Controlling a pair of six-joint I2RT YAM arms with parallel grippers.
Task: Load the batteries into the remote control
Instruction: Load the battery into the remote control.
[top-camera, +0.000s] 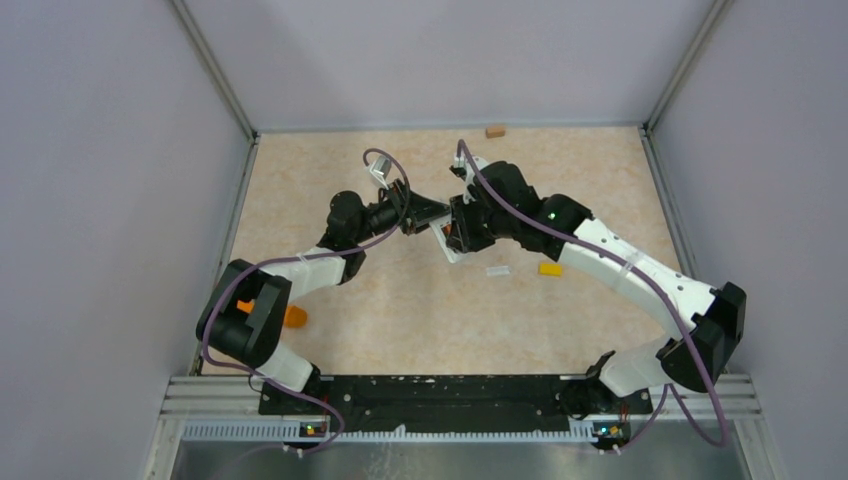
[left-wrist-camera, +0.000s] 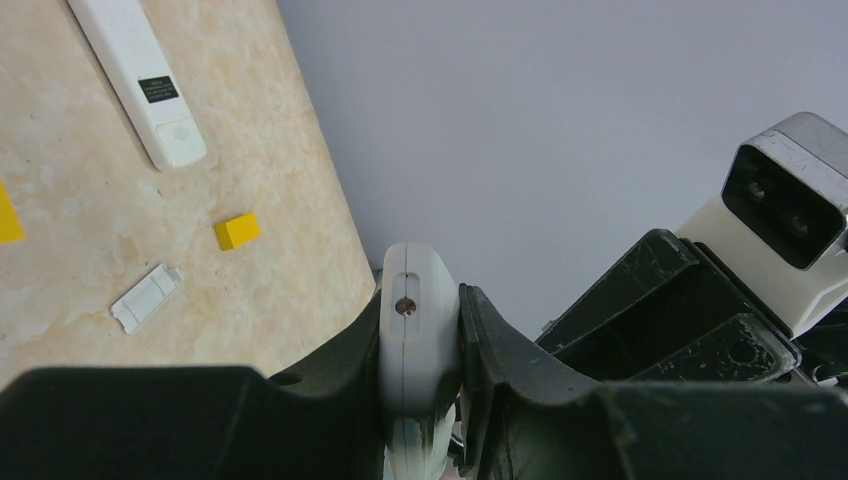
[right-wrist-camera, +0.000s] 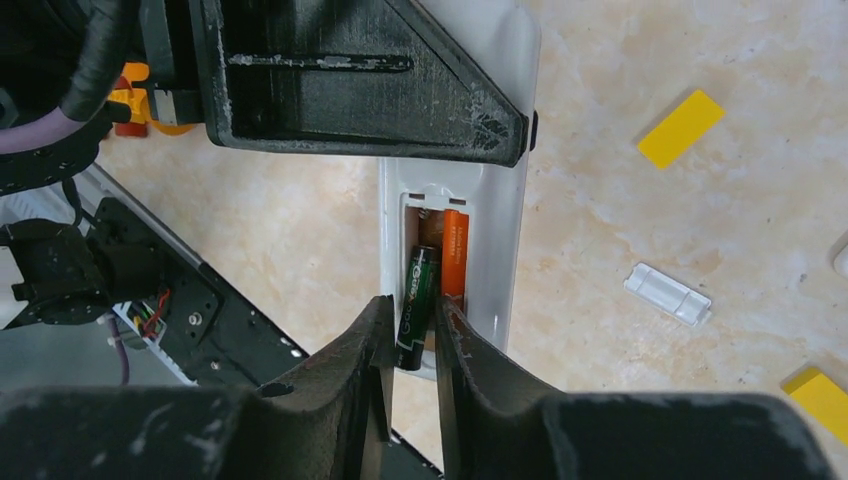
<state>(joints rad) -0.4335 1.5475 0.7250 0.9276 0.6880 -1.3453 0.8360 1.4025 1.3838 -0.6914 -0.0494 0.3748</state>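
The white remote control (right-wrist-camera: 500, 230) is held off the table, its open battery recess facing the right wrist camera. My left gripper (left-wrist-camera: 420, 300) is shut on one end of the remote (left-wrist-camera: 420, 340); its black finger (right-wrist-camera: 350, 80) shows across the top of the right wrist view. An orange battery (right-wrist-camera: 455, 255) lies in the recess. My right gripper (right-wrist-camera: 412, 310) is letting go of a dark green battery (right-wrist-camera: 417, 300), which sits tilted in the slot beside the orange one, its near end sticking out. In the top view both grippers (top-camera: 415, 215) (top-camera: 455, 230) meet at the remote (top-camera: 447, 247). A third battery is not visible.
The white battery cover (right-wrist-camera: 667, 293) (top-camera: 498, 270) lies on the table by a yellow block (top-camera: 550, 268). A second white remote (left-wrist-camera: 140, 80) lies further off. A larger orange cylinder (top-camera: 293, 316) is near the left arm, and a brown block (top-camera: 495, 130) at the back wall.
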